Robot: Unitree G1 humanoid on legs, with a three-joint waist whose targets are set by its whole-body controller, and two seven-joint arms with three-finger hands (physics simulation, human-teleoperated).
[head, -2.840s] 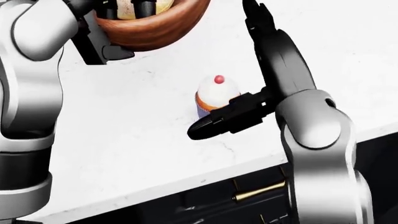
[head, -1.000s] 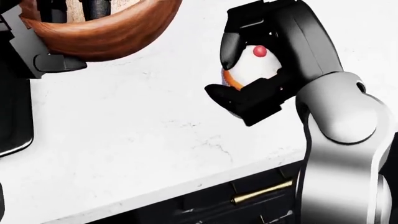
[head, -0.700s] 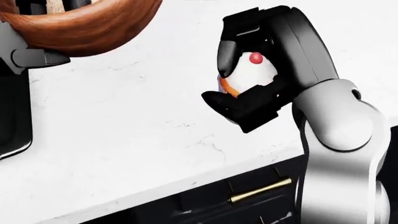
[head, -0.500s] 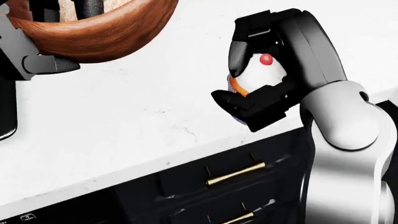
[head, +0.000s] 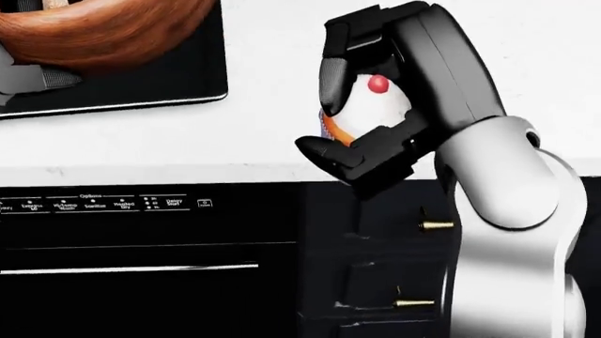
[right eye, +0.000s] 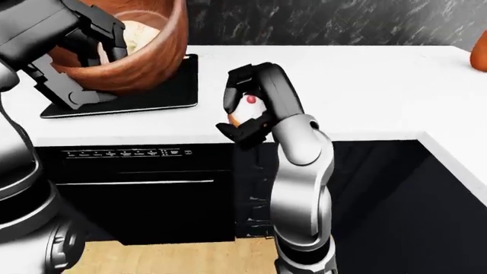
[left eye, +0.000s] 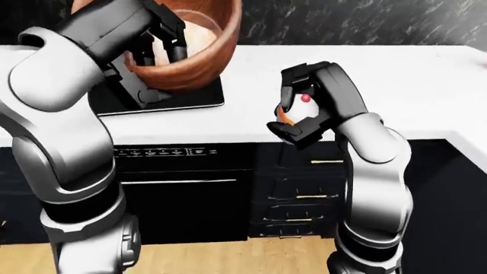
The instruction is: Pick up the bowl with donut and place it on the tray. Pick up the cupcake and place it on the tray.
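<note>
Compared with the head view of half a second ago, the whole picture has shifted: the camera has moved, so that the dark cabinet fronts and an appliance control strip now fill the lower half, where we earlier saw mostly white tabletop. The grasp on both objects is unchanged.

Nearest to us, the right hand is closed round the cupcake: one black finger lies across the left of the white frosting, and the lower fingers press in from beneath. We see the red cherry on top and a sliver of orange cake at the lower left; the wrapper is mostly hidden. The cupcake is lifted clear of the tabletop, level with its near edge in the eye views.

Below this hand stand the drawer fronts with brass handles; to its left runs the control strip above a dark door with a long bar handle.

Further off and to the left of the right hand, the left hand grips the wooden bowl. Its fingers reach over the rim into the bowl, and a pale rounded piece, presumably the donut, shows inside. The bowl hangs tilted above a flat black tray lying on the tabletop; we cannot tell whether it touches the tray.

Beyond both hands rises the dark marbled wall.
</note>
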